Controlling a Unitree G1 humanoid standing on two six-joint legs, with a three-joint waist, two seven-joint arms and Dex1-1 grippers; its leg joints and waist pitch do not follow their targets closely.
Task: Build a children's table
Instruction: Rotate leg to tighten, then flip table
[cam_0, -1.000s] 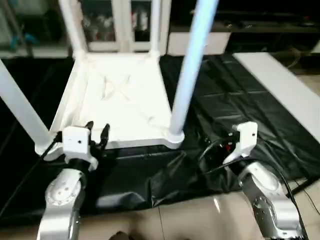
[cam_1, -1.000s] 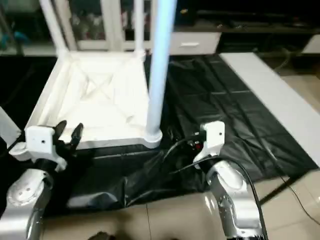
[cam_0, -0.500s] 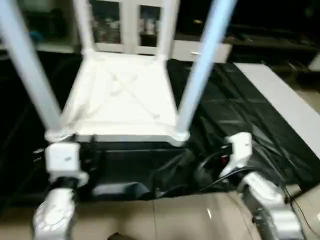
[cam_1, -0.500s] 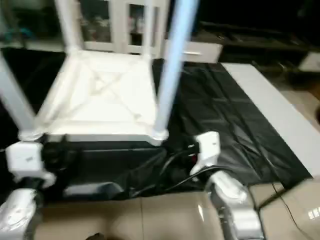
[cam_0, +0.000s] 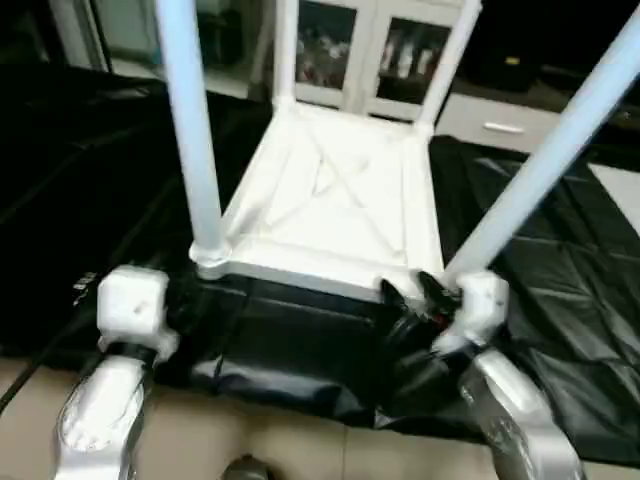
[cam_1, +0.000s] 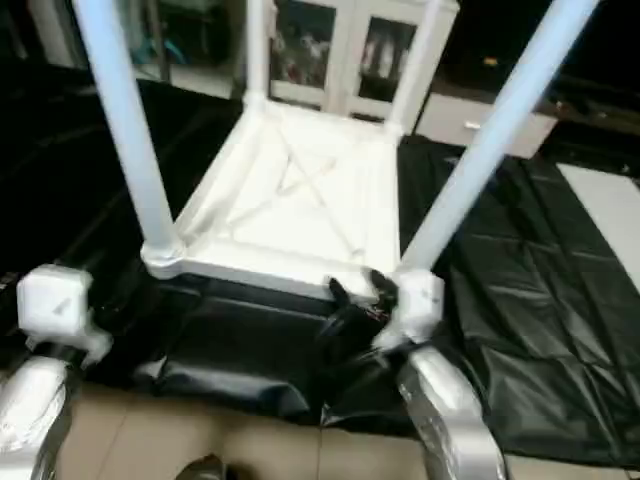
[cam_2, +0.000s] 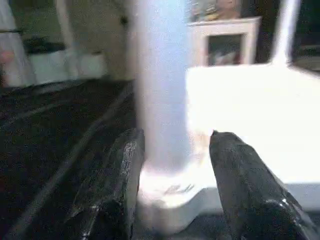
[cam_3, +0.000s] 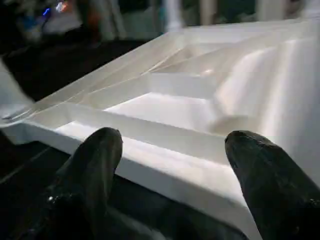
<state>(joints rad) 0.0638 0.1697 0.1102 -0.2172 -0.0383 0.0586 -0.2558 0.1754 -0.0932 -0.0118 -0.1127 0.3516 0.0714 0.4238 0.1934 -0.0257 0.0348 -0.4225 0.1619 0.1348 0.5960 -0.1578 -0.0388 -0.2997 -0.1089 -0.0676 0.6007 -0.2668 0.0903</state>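
Children's table (cam_0: 330, 200) unmoved; right gripper (cam_0: 413, 292) now at its edge.

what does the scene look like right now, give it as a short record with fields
table state: children's table lies upside down, ribbed underside up, four legs standing in its corner sockets
support: black-draped worktable
left gripper: left gripper open, fingers short of the near left leg at its socket, not touching it
right gripper: right gripper open, at the near rim beside the near right leg
held: nothing clearly gripped
background: white cabinet behind the table
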